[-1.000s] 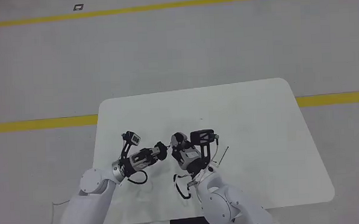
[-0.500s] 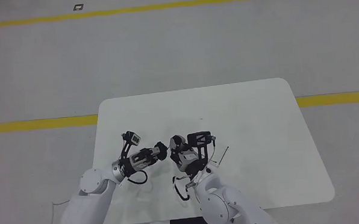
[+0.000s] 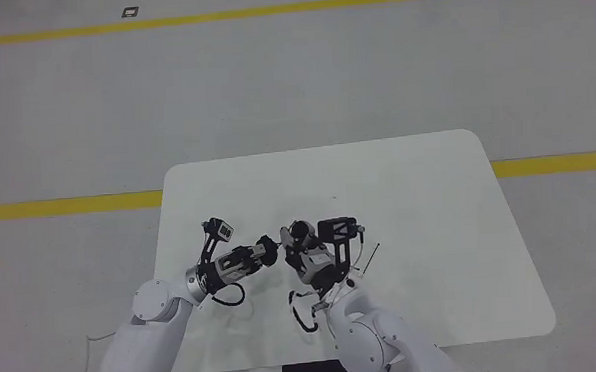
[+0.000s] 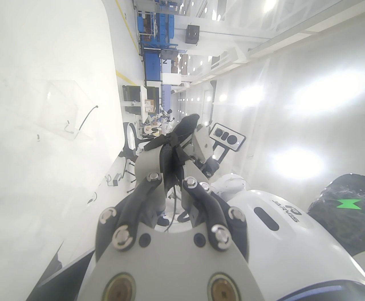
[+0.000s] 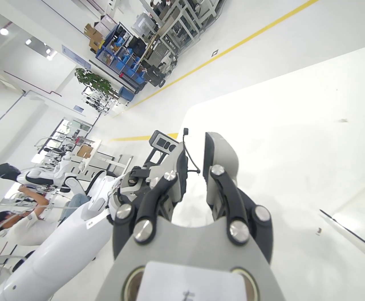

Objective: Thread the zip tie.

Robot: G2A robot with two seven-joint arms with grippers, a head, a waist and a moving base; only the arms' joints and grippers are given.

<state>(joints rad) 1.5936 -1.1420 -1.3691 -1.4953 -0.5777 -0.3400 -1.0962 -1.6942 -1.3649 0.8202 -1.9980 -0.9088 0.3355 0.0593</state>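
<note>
Two grippers nearly tip to tip above the near middle of the table [image 3: 428, 180]. Left gripper [image 4: 171, 146] with fingers closed together at the tips, nipping the black zip tie [image 5: 186, 151]; exact grip hard to make out among the black pads. Right gripper [image 5: 196, 142] slightly open, fingers a little apart, holding nothing, the gap set around the zip tie.

Zip tie up in the air, clear of the table. Long axis roughly along the right gripper's fingers, square head at the end farthest from that wrist. Strip running back just beside one pad and hooking sideways at its other end. Touching that pad or just off it: cannot tell.

Second tie [image 3: 372, 255] flat on the table, near the right gripper on its right side, long axis slanting from near-left to far-right, nothing touching it. Small dark speck [image 3: 332, 197] farther back on the table.

Table white, matt, round-cornered. Pale grey floor beyond, crossed by yellow lines [image 3: 270, 9], with a small dark square marker [image 3: 130, 11] near the far one. Large bright hall around: racks of blue bins [image 5: 119, 57], cardboard boxes [image 5: 95, 35], a potted plant [image 5: 94, 82].

White sticker [image 5: 185, 285] on the right wrist, its dark mark cut off and unreadable. Blue wall sign [image 5: 74, 58] too small to read.
</note>
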